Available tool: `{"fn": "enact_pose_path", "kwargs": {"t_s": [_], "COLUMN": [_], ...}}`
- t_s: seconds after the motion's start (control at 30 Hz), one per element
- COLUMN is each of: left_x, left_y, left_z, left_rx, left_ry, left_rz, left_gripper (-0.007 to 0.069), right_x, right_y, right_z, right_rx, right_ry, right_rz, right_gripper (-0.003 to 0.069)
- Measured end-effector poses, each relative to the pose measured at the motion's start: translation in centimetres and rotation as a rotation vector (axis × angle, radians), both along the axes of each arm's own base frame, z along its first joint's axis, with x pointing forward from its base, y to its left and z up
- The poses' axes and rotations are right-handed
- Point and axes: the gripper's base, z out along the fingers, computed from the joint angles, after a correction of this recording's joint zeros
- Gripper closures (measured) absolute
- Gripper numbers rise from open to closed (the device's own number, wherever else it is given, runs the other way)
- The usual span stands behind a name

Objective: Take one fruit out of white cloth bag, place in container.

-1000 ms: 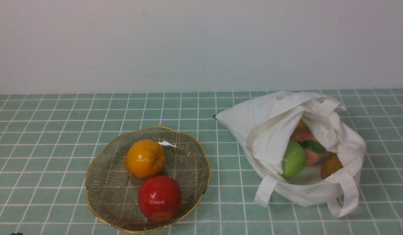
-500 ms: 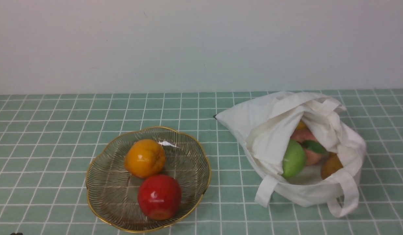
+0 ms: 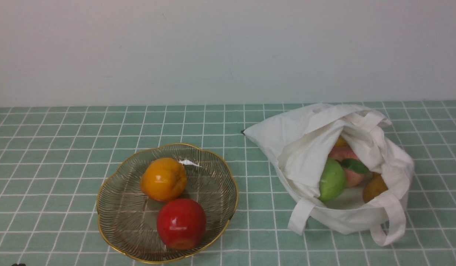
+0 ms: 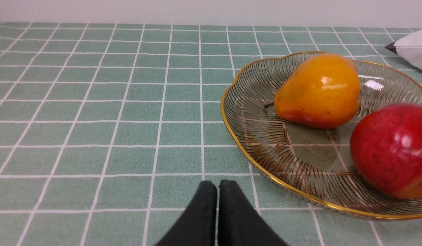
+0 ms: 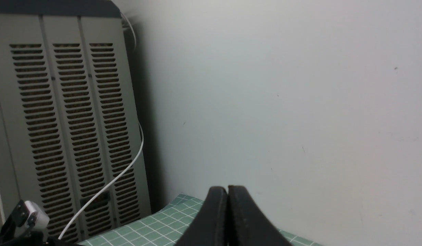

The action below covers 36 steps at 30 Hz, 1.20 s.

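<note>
Lying in the wire bowl (image 3: pixel 98 205), we see a red apple (image 3: pixel 181 224); left gripper (image 4: pixel 217 186) and right gripper (image 5: pixel 227 190) are closed.

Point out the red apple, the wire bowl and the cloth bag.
red apple (image 3: pixel 181 223): front view, centre of its skin.
wire bowl (image 3: pixel 121 211): front view, bare wires at left.
cloth bag (image 3: pixel 283 140): front view, flat outer fabric.
</note>
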Motion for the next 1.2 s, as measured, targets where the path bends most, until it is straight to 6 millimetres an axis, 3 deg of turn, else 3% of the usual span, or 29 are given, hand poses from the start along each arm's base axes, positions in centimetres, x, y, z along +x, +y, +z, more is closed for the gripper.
{"fn": "enact_pose_path", "kwargs": {"t_s": [0.3, 0.4, 0.53, 0.6, 0.63, 0.8, 1.2], "left_x": [0.0, 0.0, 0.0, 0.0, 0.0, 0.0, 0.0], "left_y": [0.0, 0.0, 0.0, 0.0, 0.0, 0.0, 0.0], "left_z": [0.0, 0.0, 0.0, 0.0, 0.0, 0.0, 0.0], "left_rx": [0.000, 0.000, 0.000, 0.000, 0.000, 0.000, 0.000], "left_ry": [0.000, 0.000, 0.000, 0.000, 0.000, 0.000, 0.000], "left_rz": [0.000, 0.000, 0.000, 0.000, 0.000, 0.000, 0.000], "left_gripper": [0.0632, 0.0632, 0.0632, 0.0632, 0.0632, 0.0632, 0.0632], "right_x": [0.0, 1.1, 2.2, 3.1, 3.1, 3.8, 3.7], "right_y": [0.0, -0.1, -0.2, -0.5, -0.6, -1.2, -1.8], "right_z": [-0.4, -2.8, -5.3, -9.0, -9.2, -14.1, -14.9], "right_rx": [-0.038, -0.113, -0.189, -0.248, -0.244, -0.304, -0.273], "right_ry": [-0.029, 0.000, 0.054, 0.141, 0.148, 0.300, 0.403], "right_rz": [-0.045, -0.282, -0.437, -0.560, -0.573, -0.688, -0.788], "right_gripper": [0.0673, 0.0673, 0.0673, 0.0673, 0.0673, 0.0673, 0.0673]}}
